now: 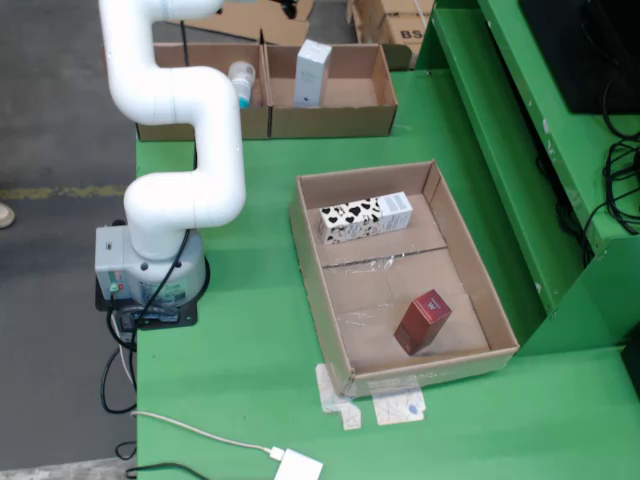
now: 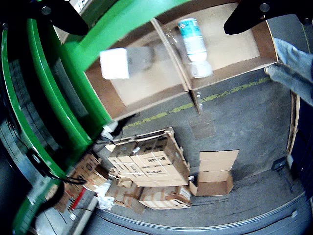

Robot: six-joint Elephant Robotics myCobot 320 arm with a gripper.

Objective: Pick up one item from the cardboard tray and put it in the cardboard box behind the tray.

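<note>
The cardboard tray lies on the green table. It holds a cow-patterned carton, a white carton touching it, and a dark red box nearer the front. Behind the tray stands a two-part cardboard box: its left part holds a bottle, its right part an upright white carton. The wrist view looks down on that box, showing the bottle lying flat and the white carton. My gripper is open above them, black fingers spread wide with nothing between.
The white arm's base stands at the table's left edge, with cables and a white adapter in front. A raised green shelf borders the table on the right. Stacked cartons sit on the floor, and a person's leg shows nearby.
</note>
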